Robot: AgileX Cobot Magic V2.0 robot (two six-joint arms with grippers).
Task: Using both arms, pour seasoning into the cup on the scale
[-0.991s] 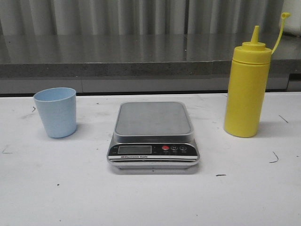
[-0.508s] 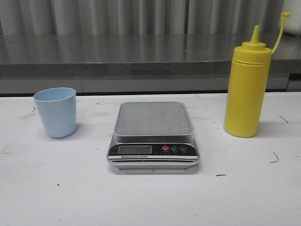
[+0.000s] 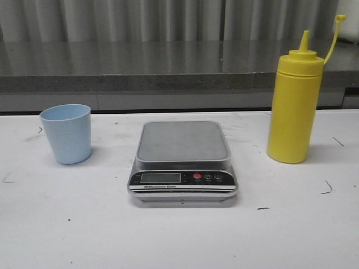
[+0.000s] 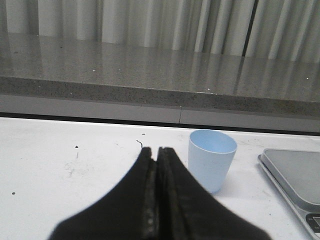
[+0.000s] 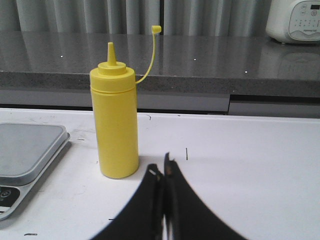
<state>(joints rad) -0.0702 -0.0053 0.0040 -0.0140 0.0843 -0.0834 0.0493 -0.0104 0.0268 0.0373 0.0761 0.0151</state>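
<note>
Silver scale (image 3: pixel 183 162) at centre of white table (image 3: pixel 179 235), platform bare. Light blue cup (image 3: pixel 66 133) upright to its left, apart from it; yellow seasoning (image 3: pixel 294 106) upright to its right, cap off on its strap. Left gripper (image 4: pixel 156 155) and right gripper (image 5: pixel 163 172): fingers pressed together, holding nothing, each short of its item.
</note>
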